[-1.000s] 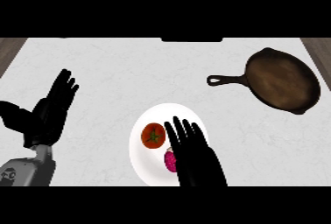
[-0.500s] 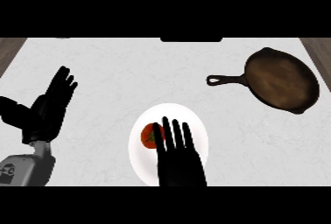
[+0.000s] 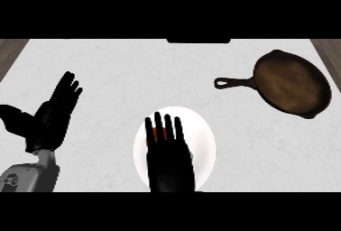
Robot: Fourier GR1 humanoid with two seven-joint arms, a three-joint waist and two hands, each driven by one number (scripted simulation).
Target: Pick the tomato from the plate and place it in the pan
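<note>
A white plate point(image 3: 203, 135) lies on the counter at the lower middle. My right hand point(image 3: 169, 153) hangs over it with its fingers straight and spread, open. Only a red sliver of the tomato point(image 3: 154, 133) shows between those fingers; the rest is hidden under the hand. The dark brown cast-iron pan point(image 3: 293, 83) sits at the upper right, its handle pointing left, with nothing in it. My left hand point(image 3: 52, 115) rests open at the left edge, fingers up.
The pale marbled counter point(image 3: 133, 72) stretches between the plate and the pan. A dark object point(image 3: 198, 40) sits at the counter's far edge. Wooden strips show at the top corners.
My right hand has slid left over the plate and now covers most of the tomato. A pink item seen beside the tomato earlier is now hidden. The left hand has stayed put.
</note>
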